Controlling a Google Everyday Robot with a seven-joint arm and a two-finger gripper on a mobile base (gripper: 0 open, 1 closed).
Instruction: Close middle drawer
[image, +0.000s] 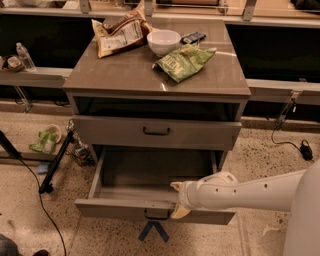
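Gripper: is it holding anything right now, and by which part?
It is holding nothing. The gripper is at the middle drawer, on the top edge of its front, just beside the handle; it does not grip there yet.

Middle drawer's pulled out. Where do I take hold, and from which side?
Take the middle drawer by its front panel's top edge beside the central handle, coming from the front: the panel is flat and faces outward. The gripper sits there, just right of the handle.
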